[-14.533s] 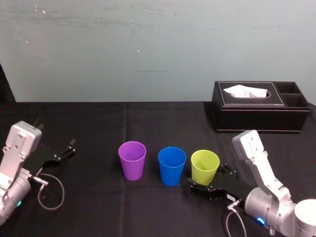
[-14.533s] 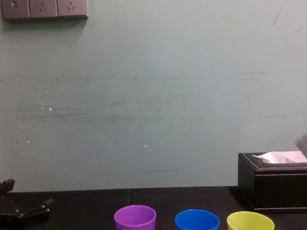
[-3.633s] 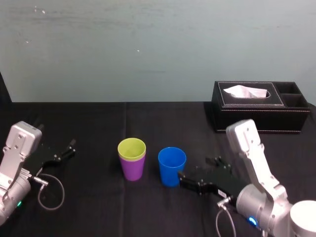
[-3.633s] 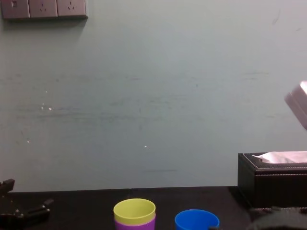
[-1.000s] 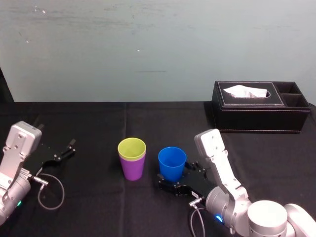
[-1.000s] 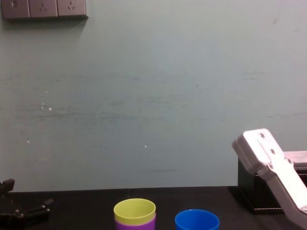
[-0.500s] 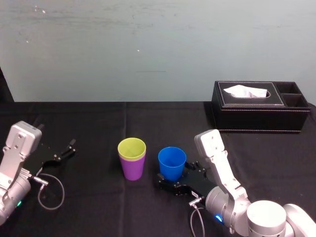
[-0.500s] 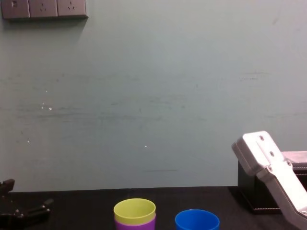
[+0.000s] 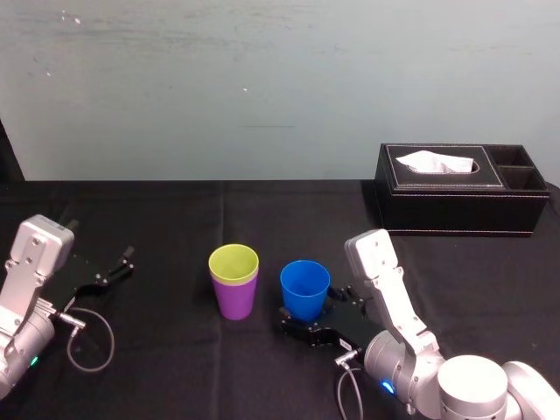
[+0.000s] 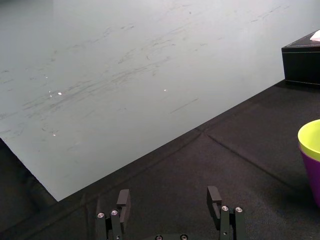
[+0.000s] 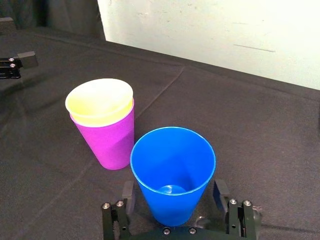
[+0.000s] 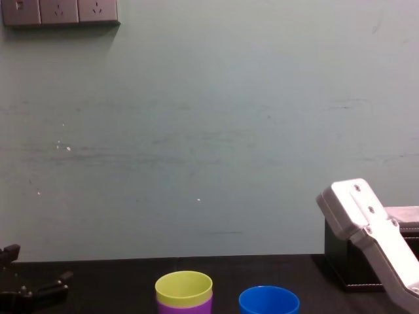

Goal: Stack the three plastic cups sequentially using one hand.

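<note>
**Stacking three cups with one arm: second transfer, before the grasp.** The yellow-green cup (image 9: 234, 260) sits nested inside the purple cup (image 9: 234, 299). Only its rim and a narrow band stand above the purple rim. This pair stands upright near the middle of the black table (image 9: 175, 219).

The blue cup (image 9: 304, 297) stands upright and alone on the table, just beside the pair on the robot's right and not touching it.

The right gripper (image 11: 173, 194) is low at the table and brackets the lower part of the blue cup. Its two fingers (image 11: 128, 191) are spread, one on each side of the cup wall. The right wrist view shows a small gap on both sides, so nothing is grasped yet.

The left gripper (image 10: 169, 197) is parked near the table's left edge, well apart from the cups. Its fingers are spread with nothing between them.

A black tissue box (image 9: 455, 188) stands at the far right and plays no part.

*Progress:* one of the two nestings appears complete. The remaining steps are to close on the blue cup, lift it clear of the table, carry it over the yellow-green rim and lower it in. The close spacing of the cups suggests the lift should clear the pair's rim before any sideways travel.
</note>
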Robot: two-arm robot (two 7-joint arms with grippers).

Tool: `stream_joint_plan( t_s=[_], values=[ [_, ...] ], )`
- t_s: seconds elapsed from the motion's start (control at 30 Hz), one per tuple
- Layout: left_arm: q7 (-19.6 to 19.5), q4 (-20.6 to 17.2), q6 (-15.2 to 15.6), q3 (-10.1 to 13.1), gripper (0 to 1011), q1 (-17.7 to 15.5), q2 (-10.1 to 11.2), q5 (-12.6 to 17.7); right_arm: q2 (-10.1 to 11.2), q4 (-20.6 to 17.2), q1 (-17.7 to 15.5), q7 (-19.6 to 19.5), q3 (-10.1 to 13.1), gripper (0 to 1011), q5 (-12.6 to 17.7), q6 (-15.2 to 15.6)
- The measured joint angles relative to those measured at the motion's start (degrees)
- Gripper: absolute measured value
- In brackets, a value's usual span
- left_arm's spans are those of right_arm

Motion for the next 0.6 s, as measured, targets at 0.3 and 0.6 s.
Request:
stream_joint_plan(
  t_s=[0.3, 0.6],
  values=[
    [0.0, 0.0, 0.0, 0.0, 1000, 0.0, 0.0, 0.0, 0.0, -0.06, -0.05, 0.0, 0.0, 804, 0.02, 0.04],
    [0.0, 0.0, 0.0, 0.0, 1000, 0.0, 0.0, 0.0, 0.0, -0.07, -0.06, 0.0, 0.0, 689, 0.07, 0.06]
  ],
)
